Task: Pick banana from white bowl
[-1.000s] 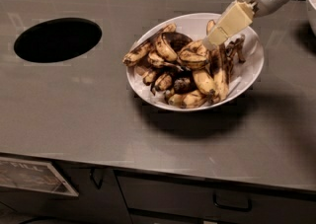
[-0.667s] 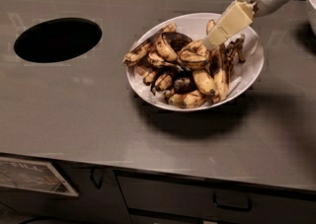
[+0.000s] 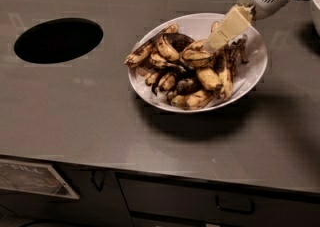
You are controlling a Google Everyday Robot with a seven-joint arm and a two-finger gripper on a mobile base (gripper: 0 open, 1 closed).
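Note:
The white bowl [image 3: 250, 78] stands on the grey counter, right of centre, heaped with several overripe spotted bananas. The longest, nearly straight banana [image 3: 146, 51] lies along the bowl's left rim, yellow with a brown streak, one end poking over the edge. My gripper [image 3: 217, 41] comes in from the top right on a white arm. Its cream-coloured tip points down-left into the right part of the pile, close to or touching the bananas there. It is well to the right of the long banana.
A round dark hole [image 3: 58, 39] is cut into the counter at the left. The rim of another white dish [image 3: 315, 1] shows at the right edge. Dark tiles run along the back. Drawers [image 3: 235, 203] sit below the counter's front edge.

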